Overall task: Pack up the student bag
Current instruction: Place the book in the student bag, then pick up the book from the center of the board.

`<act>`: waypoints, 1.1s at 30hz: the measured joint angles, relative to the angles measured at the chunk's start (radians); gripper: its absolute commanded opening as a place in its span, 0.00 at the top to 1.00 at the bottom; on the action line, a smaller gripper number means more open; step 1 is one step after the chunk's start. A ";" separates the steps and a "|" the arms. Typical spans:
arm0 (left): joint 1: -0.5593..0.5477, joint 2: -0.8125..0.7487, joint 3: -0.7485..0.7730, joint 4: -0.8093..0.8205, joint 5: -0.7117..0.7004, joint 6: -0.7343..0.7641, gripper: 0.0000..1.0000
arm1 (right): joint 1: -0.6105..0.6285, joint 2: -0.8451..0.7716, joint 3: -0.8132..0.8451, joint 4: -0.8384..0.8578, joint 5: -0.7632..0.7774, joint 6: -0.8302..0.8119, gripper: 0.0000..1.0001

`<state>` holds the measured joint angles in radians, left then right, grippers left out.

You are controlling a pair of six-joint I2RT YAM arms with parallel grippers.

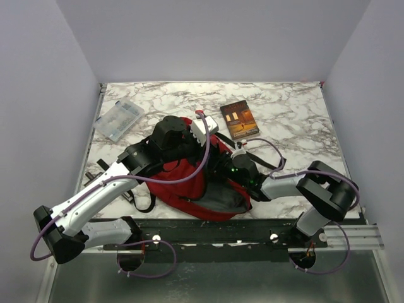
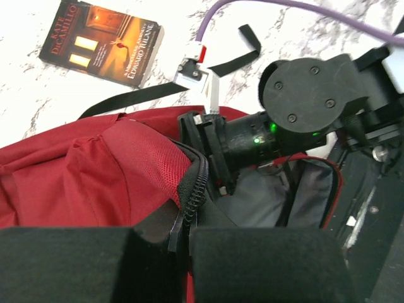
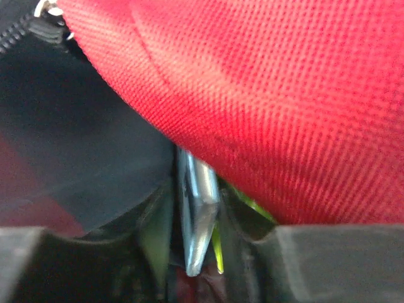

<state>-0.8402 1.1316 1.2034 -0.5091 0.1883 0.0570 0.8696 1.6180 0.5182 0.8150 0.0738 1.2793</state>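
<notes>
My left gripper (image 2: 183, 243) is pinched shut on the zipper rim (image 2: 191, 183) of the student bag (image 1: 183, 186), which lies centre, near edge (looks soft, floppy, probably light; take the rim or a strap (image 2: 145, 95)). My right gripper (image 3: 189, 255) is inside the mouth, and I can't tell its grip.

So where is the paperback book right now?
In the top view the book lies flat on the marble table, right of centre, just beyond the student bag and outside it.
</notes>
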 measured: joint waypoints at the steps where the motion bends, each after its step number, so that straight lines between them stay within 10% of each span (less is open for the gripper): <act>1: 0.000 0.000 -0.007 0.003 -0.006 0.005 1.00 | 0.000 -0.007 0.000 -0.016 0.000 -0.008 0.47; 13: 0.000 0.002 -0.079 0.060 -0.200 0.042 1.00 | -0.035 -0.427 0.136 -0.697 0.010 -0.374 0.10; 19: -0.003 0.018 -0.101 0.068 -0.209 0.027 1.00 | -0.308 -0.581 0.238 -0.910 0.013 -0.568 0.01; 25: -0.006 0.026 -0.132 0.066 -0.151 -0.042 1.00 | -0.677 -0.394 0.299 -0.904 -0.182 -0.651 0.01; 33: -0.006 0.123 -0.150 0.018 -0.034 -0.169 1.00 | -0.842 0.042 0.423 -0.776 -0.421 -0.608 0.03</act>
<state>-0.8463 1.2545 1.0534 -0.4908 0.1543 -0.1123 0.0273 1.6600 0.9417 0.0391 -0.3473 0.6708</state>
